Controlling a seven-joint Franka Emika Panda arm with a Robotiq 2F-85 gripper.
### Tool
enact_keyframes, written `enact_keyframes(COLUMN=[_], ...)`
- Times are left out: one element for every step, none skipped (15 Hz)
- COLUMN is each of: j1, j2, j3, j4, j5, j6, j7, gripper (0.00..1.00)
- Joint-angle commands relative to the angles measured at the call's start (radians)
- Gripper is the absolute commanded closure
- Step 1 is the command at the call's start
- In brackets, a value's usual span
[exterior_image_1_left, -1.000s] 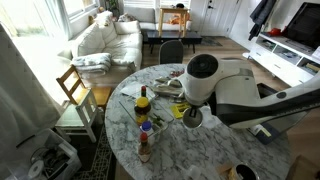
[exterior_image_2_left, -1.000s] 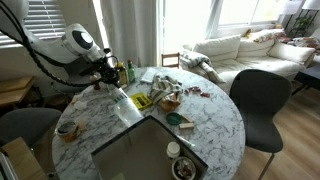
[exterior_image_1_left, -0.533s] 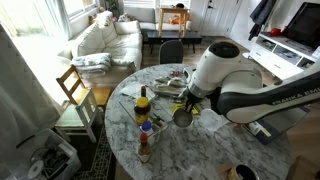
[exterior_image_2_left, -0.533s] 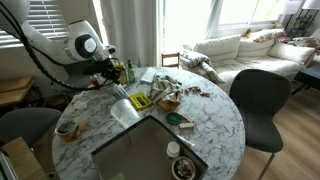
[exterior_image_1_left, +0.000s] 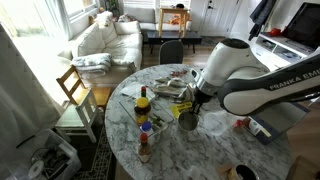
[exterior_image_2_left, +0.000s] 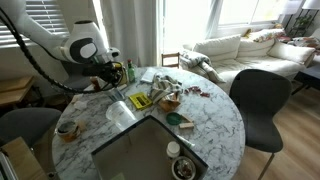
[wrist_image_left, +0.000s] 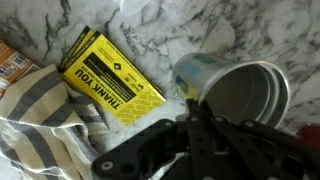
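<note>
Since the earlier frames the arm's bulky upper joint has swung away from the bottles (exterior_image_1_left: 143, 105) toward the far side of the table (exterior_image_1_left: 215, 160), while the cup (exterior_image_1_left: 188, 122) has hardly shifted – it sits near the middle of the marble top, well in from every edge. The gripper (exterior_image_1_left: 197, 103) hangs right over it, at the rim. In the wrist view the dark fingers (wrist_image_left: 170, 140) come together narrowly at the cup's near wall, and they pinch that wall. The cup shows its grey inside to the wrist camera, mouth up and a little tilted, which fits a hold by the thin rim rather than around the body. Just beside the cup lies a yellow card (wrist_image_left: 112, 78), flat on the marble, with a striped cloth (wrist_image_left: 40, 115) bunched against its other side.
</note>
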Motion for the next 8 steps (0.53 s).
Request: enact_keyframes(j1=[-0.02,-0.024,-0.031,-0.039,-0.041,-0.045,-0.045,-0.045], j2=[-0.019,-0.02,-0.02,-0.025,-0.029,-0.036,-0.041,-0.047], j3=[0.001,-0.002,-0.001,0.003,-0.001,-0.002,-0.007,-0.009], j4=[-0.046,-0.046,-0.047,-0.048,-0.048,-0.048,-0.045,-0.046], j5=[0.077,0.088,0.11,0.145,0.154,0.168,0.166,0.17], j6=[-0.074,-0.094,-0.105,-0.108,-0.124,-0.135,-0.156,-0.147], j7=[-0.092,-0.107,-0.132,-0.169,-0.182,-0.202,-0.203,-0.209], gripper=[0.99,0.99,0.99,0.99,0.99,0.99,0.99,0.99])
